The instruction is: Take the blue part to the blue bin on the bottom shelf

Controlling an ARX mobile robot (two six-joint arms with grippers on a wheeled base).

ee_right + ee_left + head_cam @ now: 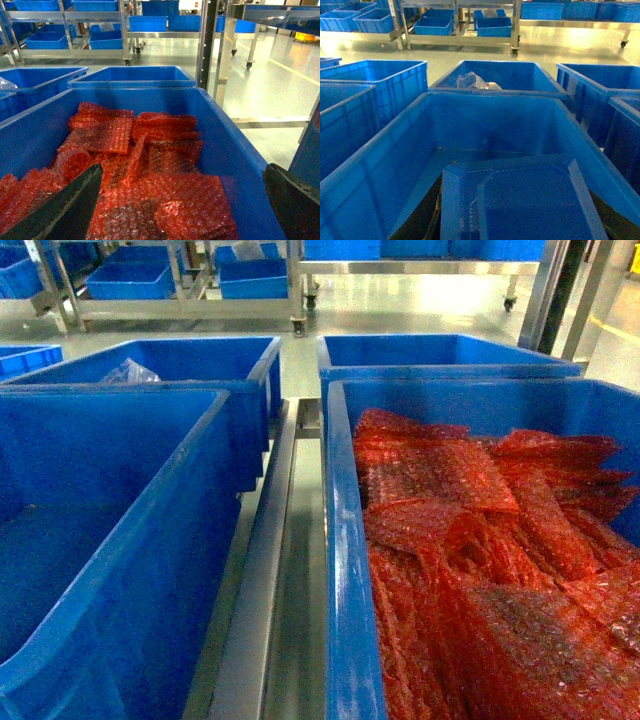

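In the left wrist view a translucent blue part [520,197], shaped like a shallow tray, fills the bottom of the frame. My left gripper [522,225] is shut on it, and only dark finger edges [431,212] show beside it. The part hangs over the near rim of a big empty blue bin [485,125], which is also the near-left bin [110,540] in the head view. My right gripper [182,200] is open, its black fingers [70,207] spread wide above a bin of red bubble wrap [150,165]. A steel rail [270,570] between the near bins seems to belong to the bottom shelf.
Behind stand two more blue bins, the left [190,365] holding a clear plastic bag [128,371], the right [440,352]. Wheeled steel racks [190,308] with blue bins line the far side of the floor. Steel uprights [560,295] rise at the right.
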